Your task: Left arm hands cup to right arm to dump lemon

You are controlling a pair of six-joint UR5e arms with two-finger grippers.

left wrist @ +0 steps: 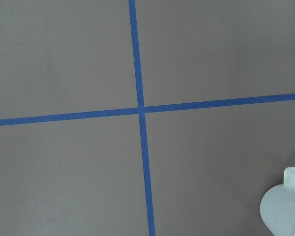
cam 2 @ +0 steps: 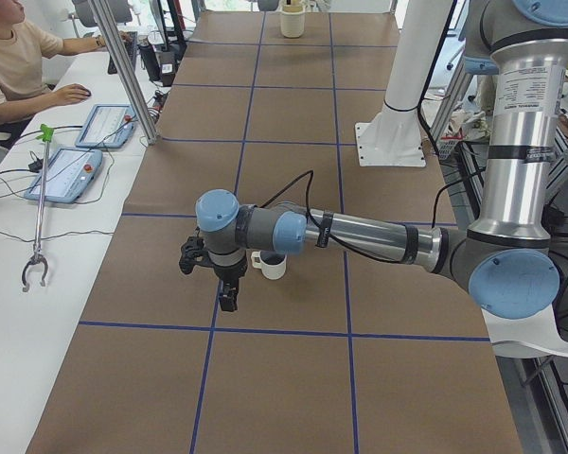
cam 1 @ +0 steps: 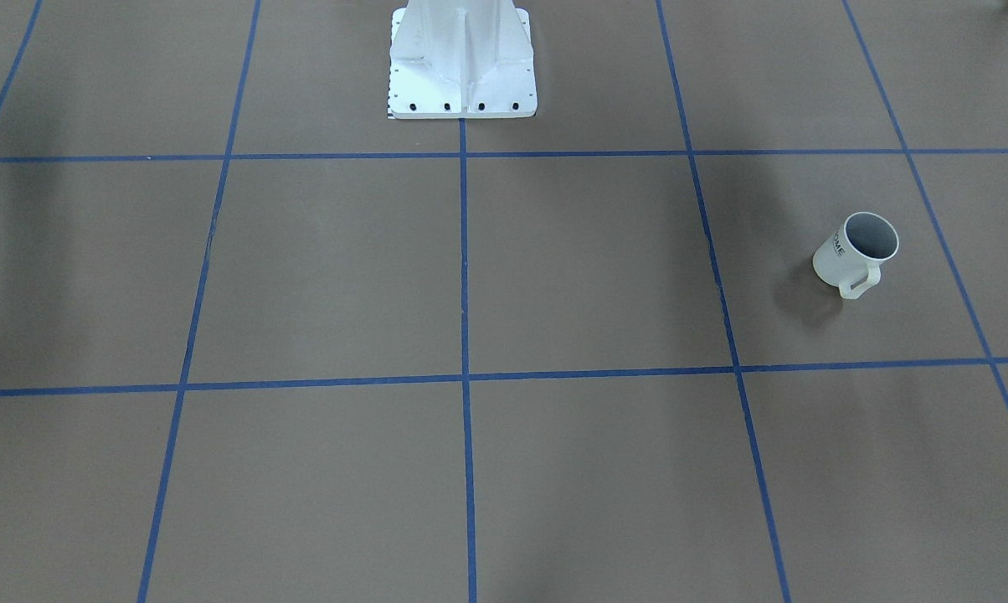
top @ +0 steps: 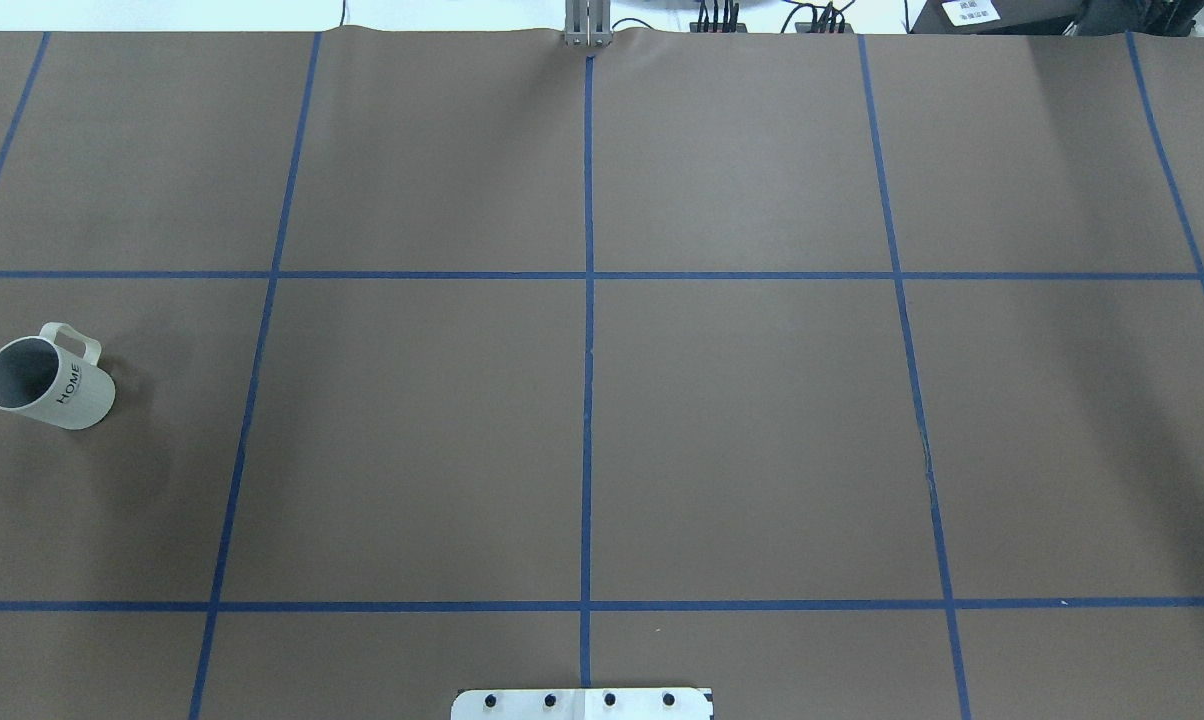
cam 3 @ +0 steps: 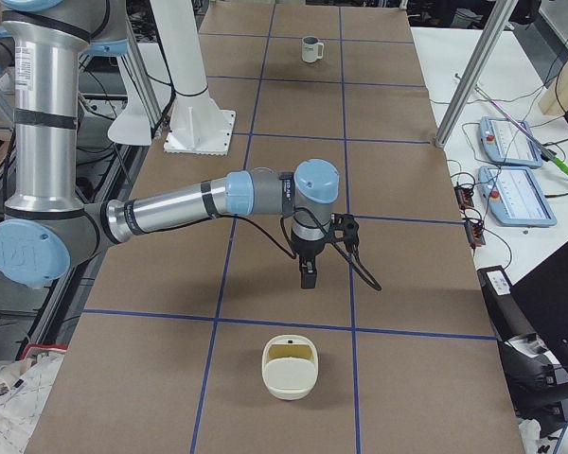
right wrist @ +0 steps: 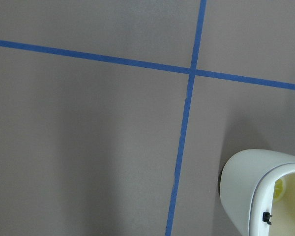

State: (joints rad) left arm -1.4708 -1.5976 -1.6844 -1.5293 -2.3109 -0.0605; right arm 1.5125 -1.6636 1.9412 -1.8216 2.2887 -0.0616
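The cup (top: 50,382) is a cream-white mug with "HOME" on its side. It stands upright on the brown table at the robot's left, and also shows in the front view (cam 1: 854,253), the left wrist view (left wrist: 284,209) and far off in the exterior right view (cam 3: 310,48). Its inside looks grey; no lemon shows in it. My left gripper (cam 2: 227,301) hangs just beside the cup (cam 2: 272,265), above the table. My right gripper (cam 3: 308,277) hangs over the table's other end. I cannot tell whether either is open or shut.
A cream bin (cam 3: 291,367) sits near my right gripper, with something yellow inside (right wrist: 279,187); it also shows far off in the exterior left view (cam 2: 292,17). The white robot pedestal (cam 1: 462,75) stands mid-table. An operator (cam 2: 19,57) sits at a side desk.
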